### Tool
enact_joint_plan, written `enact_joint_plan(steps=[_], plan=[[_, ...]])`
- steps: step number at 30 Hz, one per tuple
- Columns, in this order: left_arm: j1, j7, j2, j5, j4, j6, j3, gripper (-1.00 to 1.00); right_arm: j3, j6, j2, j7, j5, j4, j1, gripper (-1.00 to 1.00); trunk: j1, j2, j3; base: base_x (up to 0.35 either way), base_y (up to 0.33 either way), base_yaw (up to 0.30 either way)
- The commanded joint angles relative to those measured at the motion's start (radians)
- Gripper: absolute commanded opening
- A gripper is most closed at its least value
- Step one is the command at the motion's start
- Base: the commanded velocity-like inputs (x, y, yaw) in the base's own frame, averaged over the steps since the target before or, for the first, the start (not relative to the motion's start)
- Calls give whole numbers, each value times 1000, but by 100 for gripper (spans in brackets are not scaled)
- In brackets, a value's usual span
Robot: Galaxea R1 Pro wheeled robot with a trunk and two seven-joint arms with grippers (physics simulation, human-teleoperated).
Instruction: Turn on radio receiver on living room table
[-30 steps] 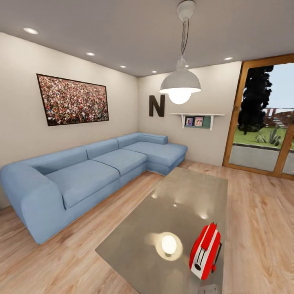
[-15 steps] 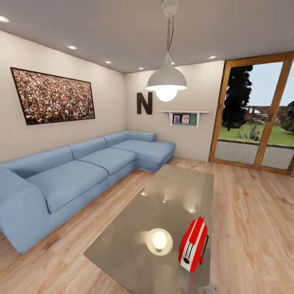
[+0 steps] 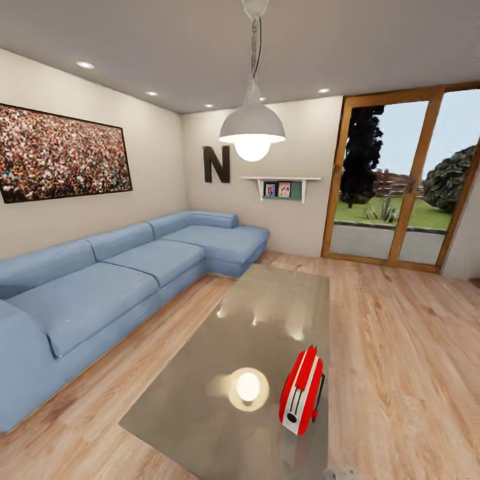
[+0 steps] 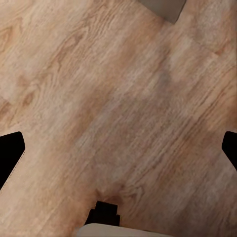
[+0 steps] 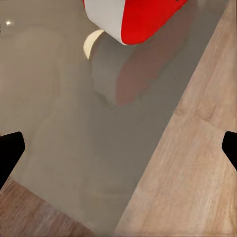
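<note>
The red radio receiver (image 3: 301, 391) with white trim stands upright near the close right corner of the glossy grey table (image 3: 267, 313) in the head view. In the right wrist view its red and white near end stands at the top frame edge above its reflection on the table top (image 5: 74, 123). My right gripper (image 5: 118, 153) is open, its dark fingertips far apart over the table's edge, short of the radio. My left gripper (image 4: 118, 153) is open too, over bare wood floor (image 4: 98, 98), with a table corner (image 4: 165, 7) just beyond.
A blue L-shaped sofa (image 3: 120, 267) runs along the left wall. A white pendant lamp (image 3: 252, 130) hangs over the table. Glass doors (image 3: 393, 187) stand at the back right. Wood plank floor (image 3: 407, 347) lies to the right of the table.
The whole head view has slid left as the camera turned right, bringing more of the glass doors in. The radio stays at the same spot on the table.
</note>
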Motion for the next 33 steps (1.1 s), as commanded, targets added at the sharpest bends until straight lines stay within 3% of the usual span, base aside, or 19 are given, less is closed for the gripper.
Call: enact_joint_plan(steps=[1, 7, 19, 33], plan=[[0, 0, 0, 0, 0, 0, 0, 100, 0, 0, 0, 0, 0, 0, 0, 100, 0, 0, -1, 86, 268, -228], [0, 0, 0, 0, 0, 0, 0, 100, 0, 0, 0, 0, 0, 0, 0, 100, 0, 0, -3, 101, 292, -206], [0, -1, -1, 0, 0, 1, 0, 100, -1, 0, 0, 0, -1, 0, 0, 100, 0, 0, -4, 104, 290, -13], [0, 0, -2, 0, 0, 2, 0, 100, -1, 0, 0, 0, -1, 0, 0, 100, 0, 0, 0, 22, 64, -242]])
